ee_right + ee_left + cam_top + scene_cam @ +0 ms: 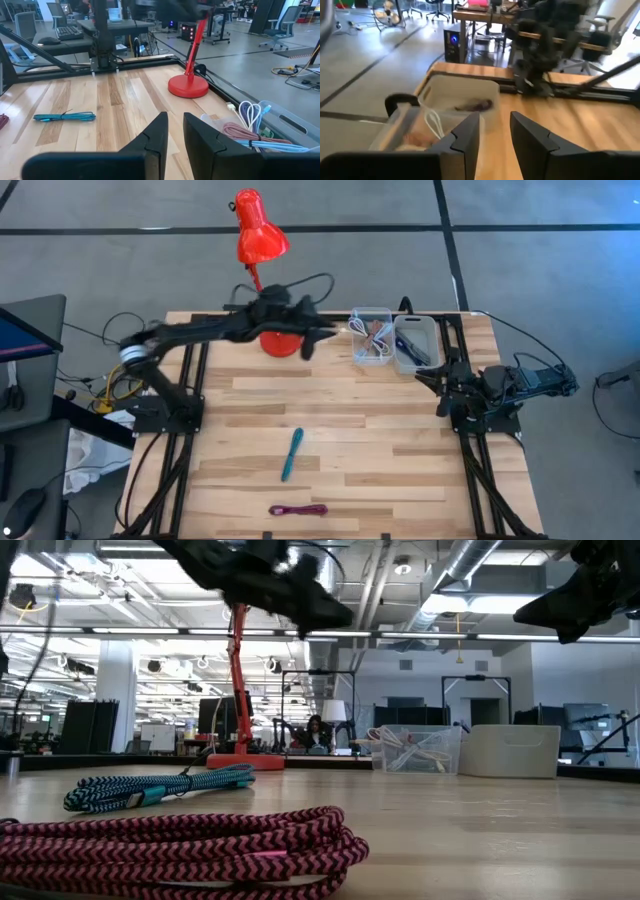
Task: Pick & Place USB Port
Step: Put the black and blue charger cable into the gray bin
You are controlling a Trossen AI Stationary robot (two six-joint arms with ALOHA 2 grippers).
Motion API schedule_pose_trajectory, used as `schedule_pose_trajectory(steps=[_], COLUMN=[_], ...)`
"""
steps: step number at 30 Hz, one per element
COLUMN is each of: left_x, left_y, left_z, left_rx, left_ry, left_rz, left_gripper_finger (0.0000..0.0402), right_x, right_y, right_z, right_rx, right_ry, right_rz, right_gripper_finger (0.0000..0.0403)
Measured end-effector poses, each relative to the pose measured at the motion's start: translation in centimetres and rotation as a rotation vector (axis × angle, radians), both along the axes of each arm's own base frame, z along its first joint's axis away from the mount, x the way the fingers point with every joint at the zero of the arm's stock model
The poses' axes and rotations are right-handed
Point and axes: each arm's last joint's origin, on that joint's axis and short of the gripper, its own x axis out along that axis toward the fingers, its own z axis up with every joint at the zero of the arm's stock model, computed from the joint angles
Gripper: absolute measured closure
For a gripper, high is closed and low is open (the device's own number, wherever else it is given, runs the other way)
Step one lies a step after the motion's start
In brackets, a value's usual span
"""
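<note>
My left gripper (325,335) (495,131) hangs open and empty above the table's far part, just left of a clear bin (372,338) (415,131) that holds several coiled cables. A white bin (416,342) (470,92) with a dark item inside stands against the clear bin's right side. A teal braided cable (292,453) (160,790) and a pink braided cable (298,509) (190,845) lie bundled on the table's near half. My right gripper (428,377) (175,132) waits at the right, raised and empty, with a narrow gap between its fingers.
A red desk lamp stands on its round base (280,341) (188,86) at the far edge, right beside my left arm, with its head (258,230) beyond the table. Bare wood lies between the bins and the two cables.
</note>
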Motion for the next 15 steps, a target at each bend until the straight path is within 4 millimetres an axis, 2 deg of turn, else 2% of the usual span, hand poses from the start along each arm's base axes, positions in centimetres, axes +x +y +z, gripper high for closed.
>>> schedule_pose_trajectory(steps=[8, 15], left_x=[-8.1, -11.1], left_y=[-5.6, -10.4], left_z=[-1.1, -4.7], left_rx=[-0.162, -0.332], left_ry=[0.009, 0.085], left_rz=[-0.006, 0.079], left_gripper_finger=[0.0294, 0.0294], right_x=[0.0, 0.0], right_y=[0.0, 0.0], right_z=[0.0, 0.0], right_rx=[0.0, 0.0], right_ry=[0.0, 0.001], right_rz=[0.0, 0.0], right_gripper_finger=[0.0349, 0.0349])
